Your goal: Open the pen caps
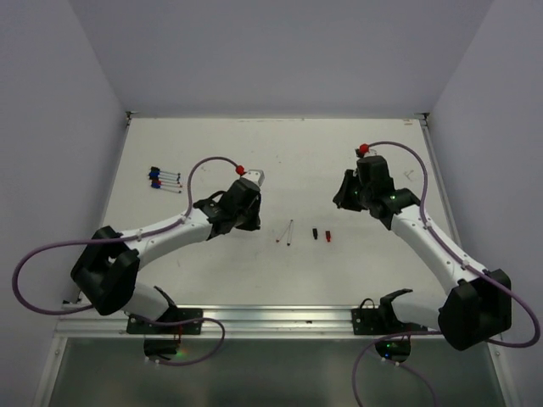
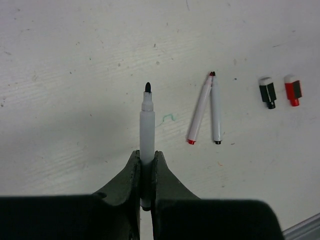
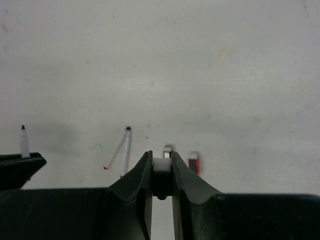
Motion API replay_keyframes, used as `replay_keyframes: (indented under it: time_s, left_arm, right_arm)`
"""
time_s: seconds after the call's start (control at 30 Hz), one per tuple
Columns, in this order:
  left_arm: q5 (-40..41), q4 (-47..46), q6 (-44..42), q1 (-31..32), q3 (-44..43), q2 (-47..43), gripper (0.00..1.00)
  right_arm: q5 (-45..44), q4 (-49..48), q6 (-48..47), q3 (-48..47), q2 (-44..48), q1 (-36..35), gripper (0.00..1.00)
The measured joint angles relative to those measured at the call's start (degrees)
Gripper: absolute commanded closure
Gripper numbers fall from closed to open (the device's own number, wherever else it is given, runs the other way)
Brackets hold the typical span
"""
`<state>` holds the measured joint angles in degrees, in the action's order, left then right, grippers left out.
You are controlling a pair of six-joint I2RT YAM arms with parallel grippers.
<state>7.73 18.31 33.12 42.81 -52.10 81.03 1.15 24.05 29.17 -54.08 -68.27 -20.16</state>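
Left hand (image 2: 146, 161) is clamped on a bare-tipped pen (image 2: 147, 120), right hand (image 3: 161, 159) pinches a cap (image 3: 161, 172) (mostly hidden), so best lower each flat before releasing: pen beside the two loose pens (image 2: 201, 107) right of the left hand, cap by the black cap (image 2: 267, 92) and red cap (image 2: 292, 90) just ahead of the right hand.

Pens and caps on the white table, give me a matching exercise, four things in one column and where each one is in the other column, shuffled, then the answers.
Things
1. white-barrelled pen with a bare black tip
2. short pale plastic cap
3. two uncapped white pens
4. cluster of thin capped pens with blue and red ends

Places
A. lying in a V on the table, tips touching
B. clamped in the right gripper
C. grouped at the table's far left
D. clamped in the left gripper

Pairs: 1-D, 2-B, 3-A, 4-C
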Motion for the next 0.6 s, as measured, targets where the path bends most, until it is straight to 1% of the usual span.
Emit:
replay_keyframes:
  time_s: [0.07,0.23,0.4,0.6]
  left_arm:
    - [0.00,0.09,-1.07,0.00,-0.20,2.93,1.00]
    - [-1.18,-1.07,-2.75,0.00,-0.17,6.86,1.00]
    - [-3.45,-4.11,-4.44,0.00,-0.17,9.70,1.00]
    - [-5.95,-7.06,-5.27,0.00,-0.17,14.86,1.00]
  right_arm:
    - [-2.40,4.26,-1.18,0.48,-2.01,0.00,1.00]
    - [-6.08,9.90,-2.75,2.27,-5.57,-0.02,1.00]
    - [-8.87,11.76,-3.61,5.75,-7.98,-0.02,1.00]
    - [-9.57,11.04,-3.74,6.45,-10.62,-0.02,1.00]
